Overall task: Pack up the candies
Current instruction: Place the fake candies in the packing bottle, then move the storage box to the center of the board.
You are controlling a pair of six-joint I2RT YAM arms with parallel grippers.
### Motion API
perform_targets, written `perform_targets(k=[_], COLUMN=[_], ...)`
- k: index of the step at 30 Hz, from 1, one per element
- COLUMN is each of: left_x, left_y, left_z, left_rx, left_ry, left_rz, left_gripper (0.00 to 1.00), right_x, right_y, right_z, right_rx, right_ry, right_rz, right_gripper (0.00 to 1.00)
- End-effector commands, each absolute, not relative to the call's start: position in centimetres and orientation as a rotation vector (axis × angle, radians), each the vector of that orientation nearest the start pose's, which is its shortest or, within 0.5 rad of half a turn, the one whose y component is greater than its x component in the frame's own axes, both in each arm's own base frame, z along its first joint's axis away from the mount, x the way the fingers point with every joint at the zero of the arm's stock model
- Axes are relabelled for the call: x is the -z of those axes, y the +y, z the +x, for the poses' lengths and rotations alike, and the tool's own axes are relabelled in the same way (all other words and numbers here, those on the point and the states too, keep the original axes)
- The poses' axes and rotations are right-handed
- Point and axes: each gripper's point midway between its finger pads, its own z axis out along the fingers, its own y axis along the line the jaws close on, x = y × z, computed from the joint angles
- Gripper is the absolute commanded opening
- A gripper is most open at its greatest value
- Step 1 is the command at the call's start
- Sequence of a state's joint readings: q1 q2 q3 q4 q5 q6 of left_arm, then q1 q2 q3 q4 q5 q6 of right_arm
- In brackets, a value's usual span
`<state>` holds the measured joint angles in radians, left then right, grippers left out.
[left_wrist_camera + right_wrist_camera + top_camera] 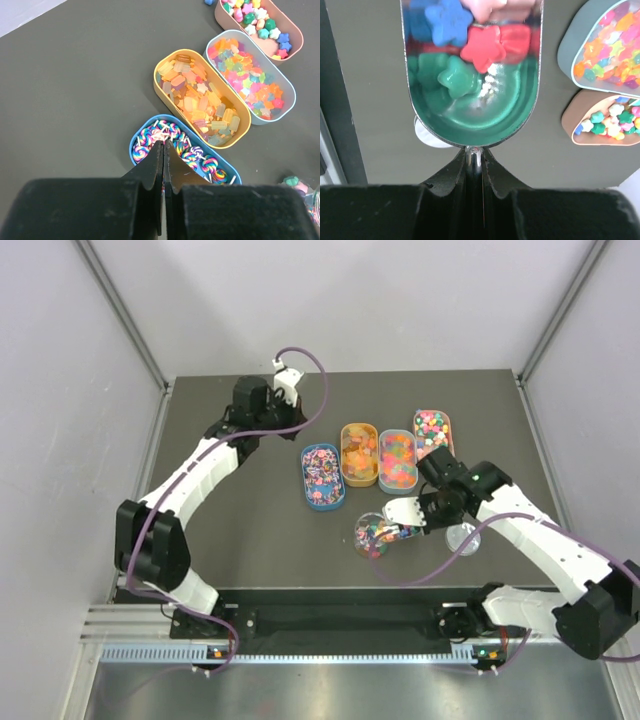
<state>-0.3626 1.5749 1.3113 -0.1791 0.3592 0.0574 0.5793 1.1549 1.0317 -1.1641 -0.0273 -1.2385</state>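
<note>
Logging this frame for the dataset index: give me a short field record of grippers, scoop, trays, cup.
left gripper: shut, empty
right gripper: shut on the metal scoop handle
scoop load: star candies, blue, red, green, pink
trays: blue tray, yellow tray, light blue tray, pink tray, side by side, all filled
clear cup: partly filled with mixed candies, by the scoop's front
clear lid: on the table, right of the cup in the top view

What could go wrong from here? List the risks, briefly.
1. The scoop, pinched by its thin handle in the right gripper, could twist and spill its star candies past the clear cup.
2. The clear lid lies close to that gripper and could be knocked away.
</note>
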Motion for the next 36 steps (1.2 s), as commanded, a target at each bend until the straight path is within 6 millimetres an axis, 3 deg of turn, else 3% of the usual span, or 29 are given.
perform_targets(k=[1, 13, 25, 30, 31, 33, 34, 35, 36], left_x=[-27.2, -26.2, -26.7, -27.8, -29.2, -29.0, -30.8, -29.7, -30.0], left_y=[-22.2, -21.4, -21.6, -22.8, -23.1, -24.0, -24.5, -25.0, -25.5], left_z=[42.0, 40.6, 41.1, 42.0, 42.5, 43.2, 43.7, 44.2, 44.3], left_rx=[0.579, 0.613, 0.639, 0.698, 0.701, 0.736, 0.743, 0.769, 0.796], left_ry=[1.781, 1.768, 1.692, 1.669, 1.645, 1.652, 1.614, 1.654, 1.650], left_rz=[0.619, 0.612, 0.617, 0.627, 0.633, 0.672, 0.685, 0.691, 0.708], left_gripper=[0.00, 0.00, 0.00, 0.00, 0.00, 0.01, 0.01, 0.01, 0.01], right_x=[-15.6, -17.3, -18.8, -21.0, -21.4, -22.3, -22.4, -22.7, -22.6], right_y=[9.1, 9.1, 8.9, 8.4, 8.4, 8.5, 8.2, 8.5, 8.4], right_z=[21.3, 22.2, 22.5, 23.1, 23.2, 23.8, 24.2, 24.8, 25.2], right_rx=[0.197, 0.317, 0.450, 0.529, 0.535, 0.540, 0.533, 0.507, 0.489], right_ry=[1.761, 1.799, 1.803, 1.826, 1.850, 1.880, 1.947, 1.972, 2.023], right_rz=[-2.271, -2.338, -2.432, -2.342, -2.301, -2.193, -2.105, -2.027, -1.967], right_gripper=[0.00, 0.00, 0.00, 0.00, 0.00, 0.00, 0.00, 0.00, 0.00])
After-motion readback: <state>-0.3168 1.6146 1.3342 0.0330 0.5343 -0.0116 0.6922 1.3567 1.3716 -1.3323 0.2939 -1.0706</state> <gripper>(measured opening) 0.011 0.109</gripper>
